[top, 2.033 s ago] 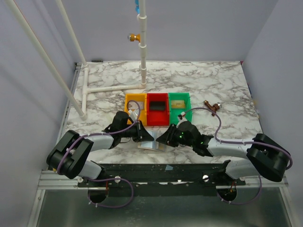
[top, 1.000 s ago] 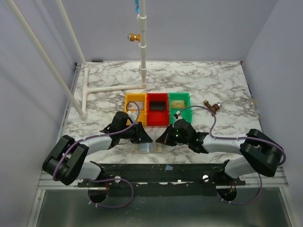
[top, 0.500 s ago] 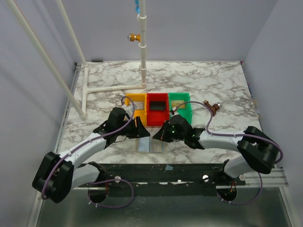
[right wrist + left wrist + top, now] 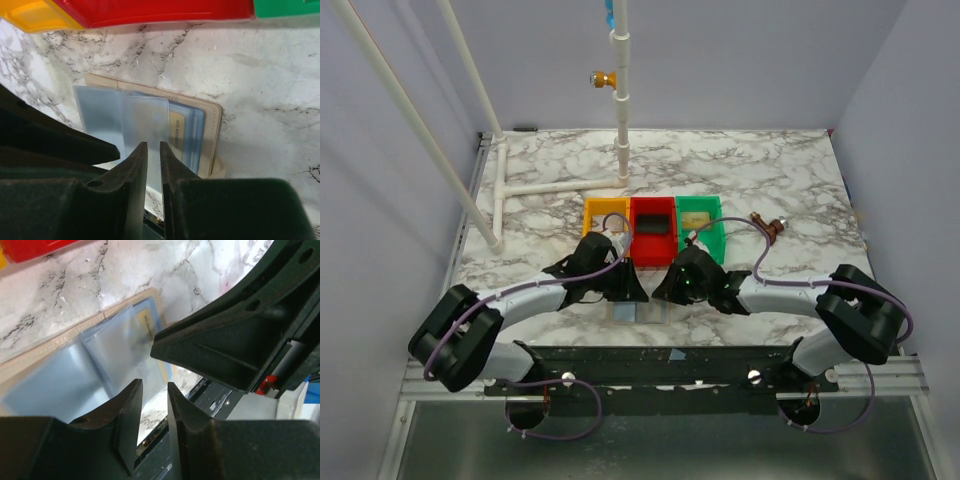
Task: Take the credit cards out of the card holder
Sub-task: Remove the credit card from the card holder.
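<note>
I see the counter [image 4: 750, 170] in white marble with grey-black veining. The card holder [image 4: 145, 112] shows a tan-beige border around a grey-blue lining, and the card [image 4: 177, 134] peeking from one pocket is yellowish tan with dark lettering. Beyond it sit a yellow tray [image 4: 592, 215], a red tray [image 4: 636, 238] with a black card [image 4: 655, 226] in it, and a green tray [image 4: 715, 243]. My left pincer [image 4: 154, 387] and right pincer [image 4: 153, 147] are both black, on pale grey arms
</note>
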Robot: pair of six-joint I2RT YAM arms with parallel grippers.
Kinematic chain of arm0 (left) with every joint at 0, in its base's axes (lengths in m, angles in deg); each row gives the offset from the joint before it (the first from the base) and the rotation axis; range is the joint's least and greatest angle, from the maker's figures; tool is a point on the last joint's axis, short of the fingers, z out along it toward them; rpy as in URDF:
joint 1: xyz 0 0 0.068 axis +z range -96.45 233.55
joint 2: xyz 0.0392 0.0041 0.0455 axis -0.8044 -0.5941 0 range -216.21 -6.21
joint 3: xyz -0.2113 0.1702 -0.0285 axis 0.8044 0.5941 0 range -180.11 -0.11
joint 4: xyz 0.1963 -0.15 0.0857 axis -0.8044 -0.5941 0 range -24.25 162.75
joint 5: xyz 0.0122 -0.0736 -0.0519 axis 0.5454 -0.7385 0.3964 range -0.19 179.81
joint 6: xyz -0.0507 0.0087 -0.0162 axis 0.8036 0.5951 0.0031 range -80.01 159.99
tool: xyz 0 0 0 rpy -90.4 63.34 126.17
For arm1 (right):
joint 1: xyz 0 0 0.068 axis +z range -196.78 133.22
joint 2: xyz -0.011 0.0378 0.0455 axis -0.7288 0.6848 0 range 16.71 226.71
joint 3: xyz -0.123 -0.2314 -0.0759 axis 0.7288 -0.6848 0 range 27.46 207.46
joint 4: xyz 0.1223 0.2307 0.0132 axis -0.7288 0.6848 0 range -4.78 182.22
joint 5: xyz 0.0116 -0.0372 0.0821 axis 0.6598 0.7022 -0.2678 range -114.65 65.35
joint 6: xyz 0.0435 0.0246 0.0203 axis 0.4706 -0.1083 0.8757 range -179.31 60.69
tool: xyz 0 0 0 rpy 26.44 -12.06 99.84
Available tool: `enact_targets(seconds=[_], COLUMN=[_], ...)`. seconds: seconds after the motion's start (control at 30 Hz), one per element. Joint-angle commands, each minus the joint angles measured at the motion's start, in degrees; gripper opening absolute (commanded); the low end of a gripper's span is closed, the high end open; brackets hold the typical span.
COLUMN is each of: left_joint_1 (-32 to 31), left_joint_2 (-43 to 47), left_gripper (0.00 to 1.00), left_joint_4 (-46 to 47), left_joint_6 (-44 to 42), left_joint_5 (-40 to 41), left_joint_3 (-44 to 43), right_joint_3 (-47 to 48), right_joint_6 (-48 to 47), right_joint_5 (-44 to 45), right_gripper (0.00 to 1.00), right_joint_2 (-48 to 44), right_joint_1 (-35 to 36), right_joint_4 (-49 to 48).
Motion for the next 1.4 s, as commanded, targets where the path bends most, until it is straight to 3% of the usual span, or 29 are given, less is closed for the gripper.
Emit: enact_targets(seconds=[0.0, 0.53, 0.9, 1.37], left_joint_1=[0.0, 2.6, 2.9, 3.6], left_joint_2=[-4.2, -6.3, -7.6, -5.3], left_gripper=[0.27, 0.17, 0.13, 0.0], left_joint_4=[10.5, 4.3, 4.5, 4.7], left_joint_6=[3.8, -1.3, -1.8, -1.5], left_joint_5=[-4.3, 2.5, 3.1, 3.0], left_joint_3=[1.8, 2.2, 3.0, 3.8], right_joint_3=[0.4, 0.5, 2.6, 6.4], right_joint_6=[-0.1, -0.1, -2.8, -4.8], right_joint_5=[2.3, 1.6, 0.5, -0.8], right_gripper=[0.2, 0.24, 0.36, 0.36], right_joint_2=[0.9, 3.0, 3.2, 7.3], right_joint_1=[-0.2, -0.2, -0.1, 0.2], right_joint_4=[1.0, -0.1, 1.3, 2.5])
